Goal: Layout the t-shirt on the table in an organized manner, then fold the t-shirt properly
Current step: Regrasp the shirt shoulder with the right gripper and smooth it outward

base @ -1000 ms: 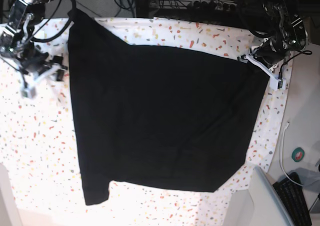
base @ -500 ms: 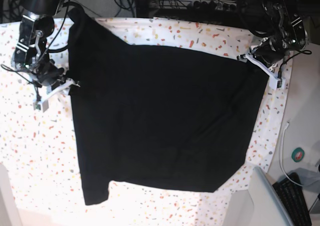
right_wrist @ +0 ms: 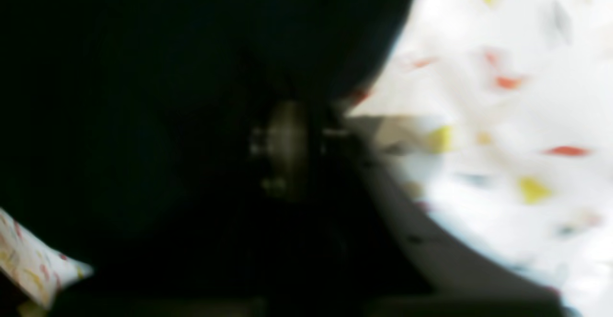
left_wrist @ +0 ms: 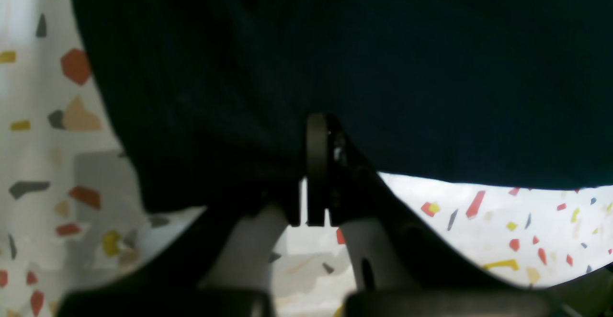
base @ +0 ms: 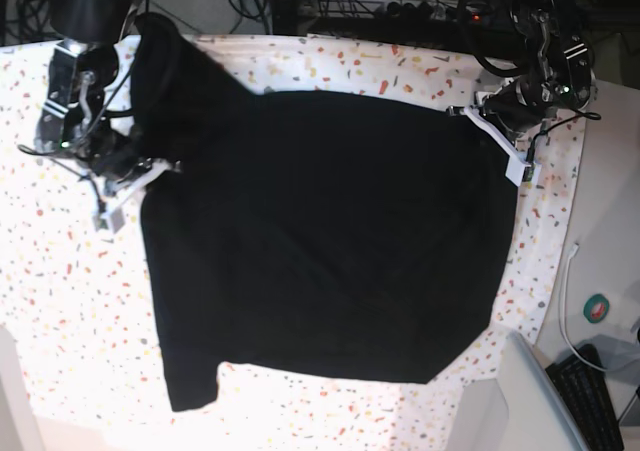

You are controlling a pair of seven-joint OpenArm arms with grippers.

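Black t-shirt (base: 320,231) edges sit between both grippers' jaws.

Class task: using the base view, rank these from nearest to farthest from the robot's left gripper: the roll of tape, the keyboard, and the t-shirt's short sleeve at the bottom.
From the left gripper, on this view's right side:
1. Roll of tape, below it near the right edge.
2. Keyboard, lower still, at the bottom-right corner.
3. Short sleeve of the t-shirt, far across at bottom left.
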